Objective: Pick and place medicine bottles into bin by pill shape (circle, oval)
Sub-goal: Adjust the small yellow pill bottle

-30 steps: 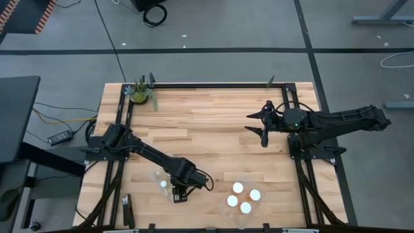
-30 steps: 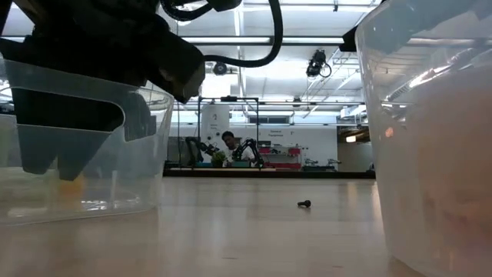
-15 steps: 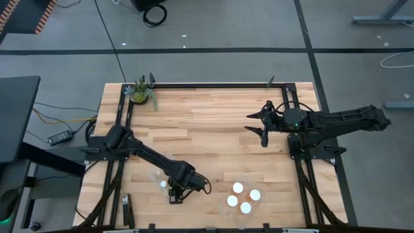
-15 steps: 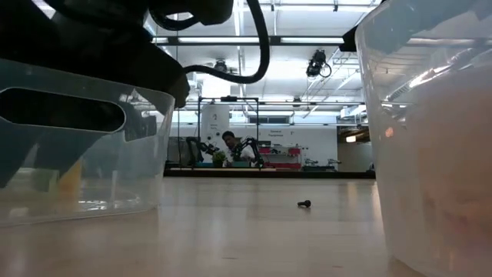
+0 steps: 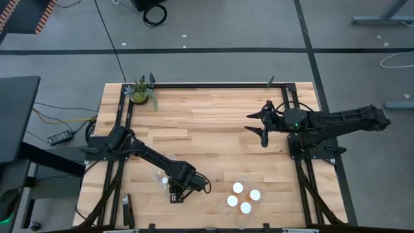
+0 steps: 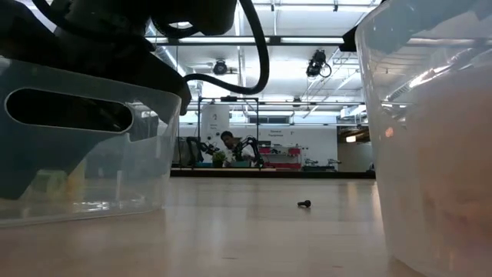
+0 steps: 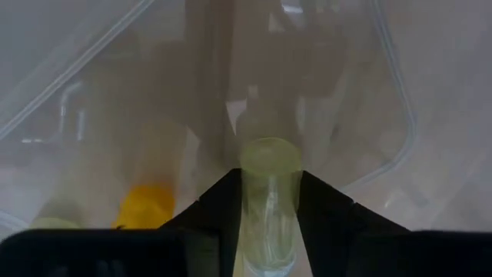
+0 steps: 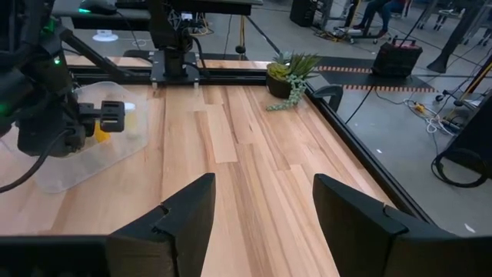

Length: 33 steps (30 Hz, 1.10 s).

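While its fingers clamp a bottle (image 7: 268, 201) between them, the left end effector (image 5: 176, 191) sits low inside the left tub (image 5: 157, 176), lower left of centre in the high view. Another bottle (image 5: 164, 181) lies in that tub. Four white-capped bottles (image 5: 243, 198) stand in the right tub (image 6: 430, 131) at bottom centre. At right of centre, the right end effector (image 5: 261, 123) hovers above the counter (image 5: 207, 123), fingers spread apart.
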Motion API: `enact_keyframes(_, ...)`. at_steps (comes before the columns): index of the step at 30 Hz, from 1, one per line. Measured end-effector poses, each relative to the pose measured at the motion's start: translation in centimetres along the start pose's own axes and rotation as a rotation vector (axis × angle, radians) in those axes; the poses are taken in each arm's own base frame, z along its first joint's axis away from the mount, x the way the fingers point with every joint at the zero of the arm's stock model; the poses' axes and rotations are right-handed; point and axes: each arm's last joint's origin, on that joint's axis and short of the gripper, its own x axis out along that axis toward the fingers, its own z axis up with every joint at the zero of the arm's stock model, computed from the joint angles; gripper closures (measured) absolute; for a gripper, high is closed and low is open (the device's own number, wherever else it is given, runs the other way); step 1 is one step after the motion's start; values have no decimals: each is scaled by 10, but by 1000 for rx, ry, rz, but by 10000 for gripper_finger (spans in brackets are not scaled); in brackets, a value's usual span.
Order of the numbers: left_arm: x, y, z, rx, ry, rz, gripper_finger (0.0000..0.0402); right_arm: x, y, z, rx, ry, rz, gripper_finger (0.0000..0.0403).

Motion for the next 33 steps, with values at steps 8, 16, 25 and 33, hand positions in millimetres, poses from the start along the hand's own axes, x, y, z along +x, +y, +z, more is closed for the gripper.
enact_keyframes(8, -3, 0, -1, -9, 16, 12, 289, 0, 0, 0, 1, 0, 0, 176)
enact_keyframes(16, -23, -6, 0, -11, 25, 18, 292, 0, 0, 0, 1, 0, 0, 176)
enact_keyframes(25, -52, -12, 2, -5, 19, 12, 288, 0, 0, 0, 5, 0, 0, 176)
enact_keyframes(33, -90, -9, 14, 36, -81, -26, 286, 0, 0, 0, 15, 0, 0, 176)
